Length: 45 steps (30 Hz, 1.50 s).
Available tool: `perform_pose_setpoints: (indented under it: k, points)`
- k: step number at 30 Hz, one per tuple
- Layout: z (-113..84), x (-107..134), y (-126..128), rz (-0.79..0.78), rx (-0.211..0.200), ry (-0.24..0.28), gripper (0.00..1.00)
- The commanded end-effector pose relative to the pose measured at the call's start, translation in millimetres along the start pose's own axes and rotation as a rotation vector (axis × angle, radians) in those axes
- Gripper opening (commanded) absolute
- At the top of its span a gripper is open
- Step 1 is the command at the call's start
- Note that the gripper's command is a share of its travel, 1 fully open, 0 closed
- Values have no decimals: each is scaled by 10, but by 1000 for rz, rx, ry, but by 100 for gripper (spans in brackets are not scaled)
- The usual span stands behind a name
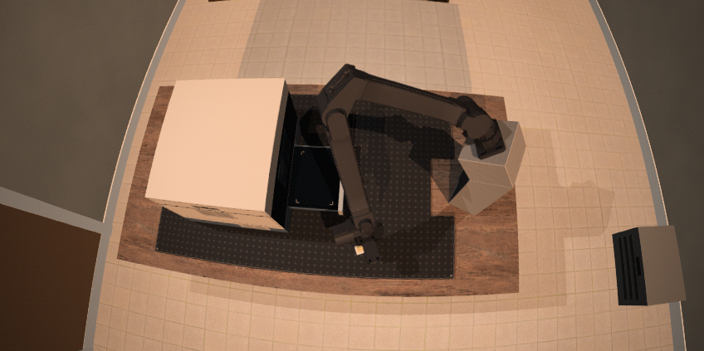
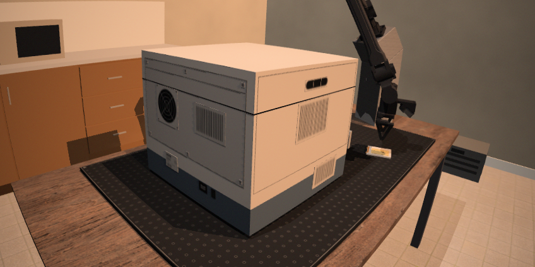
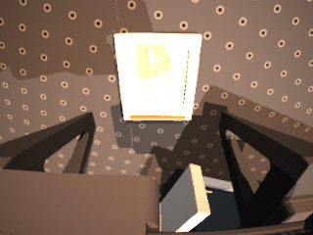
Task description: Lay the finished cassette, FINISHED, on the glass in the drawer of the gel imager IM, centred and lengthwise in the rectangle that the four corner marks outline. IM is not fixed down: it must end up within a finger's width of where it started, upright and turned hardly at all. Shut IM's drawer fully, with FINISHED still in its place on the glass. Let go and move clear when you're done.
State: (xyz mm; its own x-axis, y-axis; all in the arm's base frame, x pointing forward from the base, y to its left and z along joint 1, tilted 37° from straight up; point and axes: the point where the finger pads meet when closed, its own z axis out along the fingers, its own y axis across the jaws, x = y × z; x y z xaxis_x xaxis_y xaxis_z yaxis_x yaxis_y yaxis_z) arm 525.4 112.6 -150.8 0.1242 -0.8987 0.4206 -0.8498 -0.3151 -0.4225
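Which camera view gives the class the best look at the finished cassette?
The wrist view: the cassette fills the centre, lying flat on the dotted mat ahead of the open gripper. The exterior view shows it small and low beside the imager; in the top view the wrist covers most of it.

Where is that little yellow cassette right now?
The cassette lies flat on the dotted black mat, near the table's edge just past the imager's front corner, directly beneath the open gripper and outside the open drawer.
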Motion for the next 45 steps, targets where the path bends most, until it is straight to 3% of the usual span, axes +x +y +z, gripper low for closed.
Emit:
perform_pose_setpoints:
  k: [1, 32, 45]
  points:
    - [23, 103, -42, 15, 7, 10, 100]
    - [23, 103, -42, 15, 7, 10, 100]
    - [229, 67, 8, 6, -1, 6, 100]
